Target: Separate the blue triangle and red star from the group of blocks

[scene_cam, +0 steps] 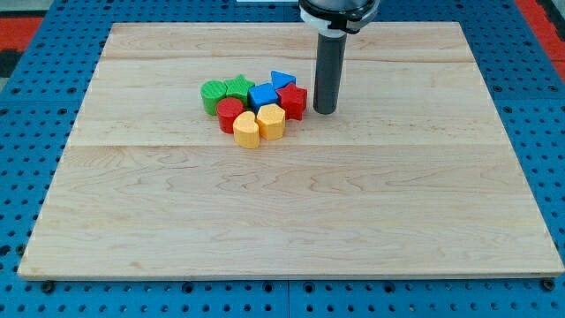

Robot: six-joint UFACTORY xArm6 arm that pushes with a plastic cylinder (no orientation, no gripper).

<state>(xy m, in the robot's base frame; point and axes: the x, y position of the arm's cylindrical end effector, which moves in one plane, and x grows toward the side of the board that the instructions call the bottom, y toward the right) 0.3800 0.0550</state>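
The blue triangle [282, 80] sits at the top right of a tight cluster of blocks on the wooden board [291, 221]. The red star [292, 101] lies just below it, on the cluster's right edge. My tip [325, 111] stands on the board just right of the red star, a small gap apart from it. To the left of these two lie a blue cube [263, 96], a green star [238, 87], a green round block [214, 95], a red round block [230, 114], a yellow heart-like block [247, 129] and a yellow hexagon-like block [271, 121].
The board lies on a blue perforated table [35, 106]. The arm's dark rod rises from my tip to its mount [338, 13] at the view's top.
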